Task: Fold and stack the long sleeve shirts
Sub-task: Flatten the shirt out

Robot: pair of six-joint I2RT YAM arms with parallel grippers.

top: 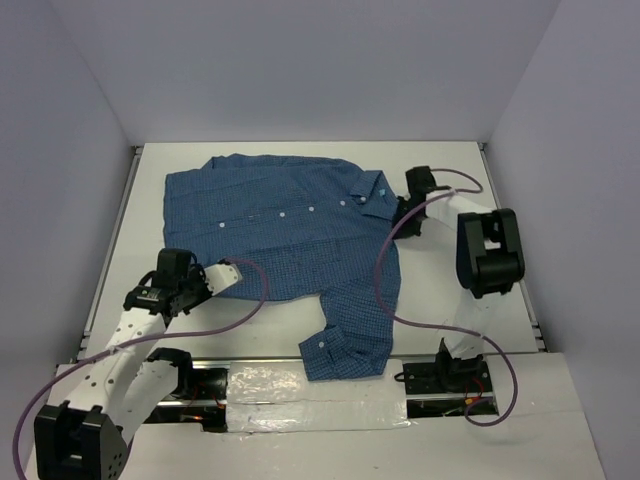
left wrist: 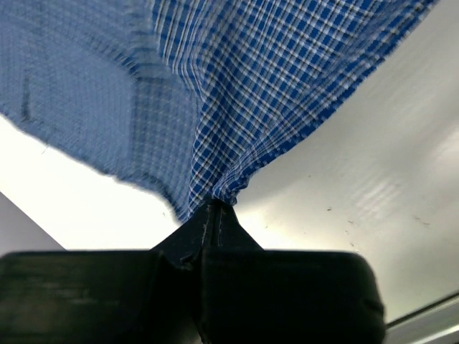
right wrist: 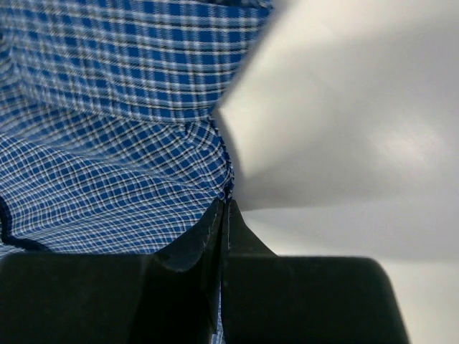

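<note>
Across white table (top: 440, 290), seeing blue checked shirt (top: 280, 225) lying flat mid-table, buttons up, collar rightward, one sleeve trailing to the near edge. Pinching its left hem edge with left fingers (left wrist: 204, 229); pinching cloth beside the collar with right fingers (right wrist: 208, 233).

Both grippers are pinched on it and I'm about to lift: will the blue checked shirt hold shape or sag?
Likely floppy: the shirt gathers into a puckered peak where the left gripper pinches it, so it should sag between grips. Probably light, as thin cloth folds easily at the right gripper too. The loose sleeve may trail and drag.
</note>
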